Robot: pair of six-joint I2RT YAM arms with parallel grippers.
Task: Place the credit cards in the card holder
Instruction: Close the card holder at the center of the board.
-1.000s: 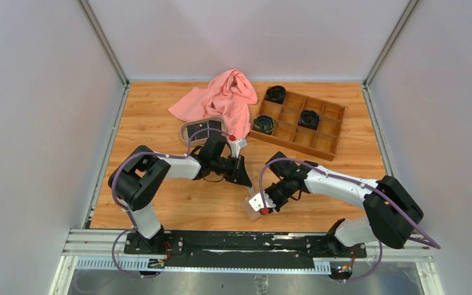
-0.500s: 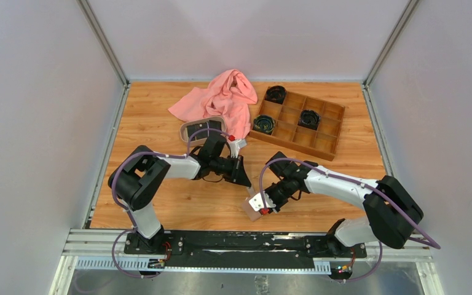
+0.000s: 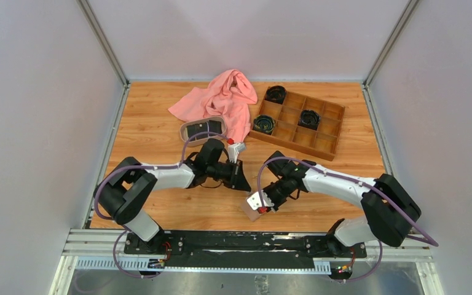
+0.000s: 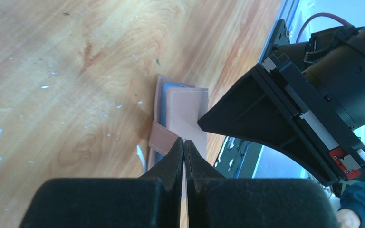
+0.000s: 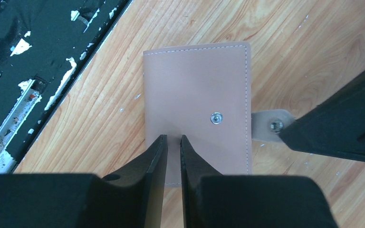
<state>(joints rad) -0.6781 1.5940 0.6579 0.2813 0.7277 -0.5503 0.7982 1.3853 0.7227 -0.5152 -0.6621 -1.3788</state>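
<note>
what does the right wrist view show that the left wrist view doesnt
Only the right wrist view: the card holder's outer face with its snap button, the right claw slightly open over it, and the black base rail.
Only the left wrist view: the holder's blue lining seen from the edge, and the left claw shut at the strap tab.
Both: the card holder, its strap tab, the wooden table, and part of the other arm's claw.

Far back on the table, a pink cloth lies crumpled beside a wooden compartment box. Three black round pieces sit in its compartments. An oval tray rests against the cloth's near edge.
</note>
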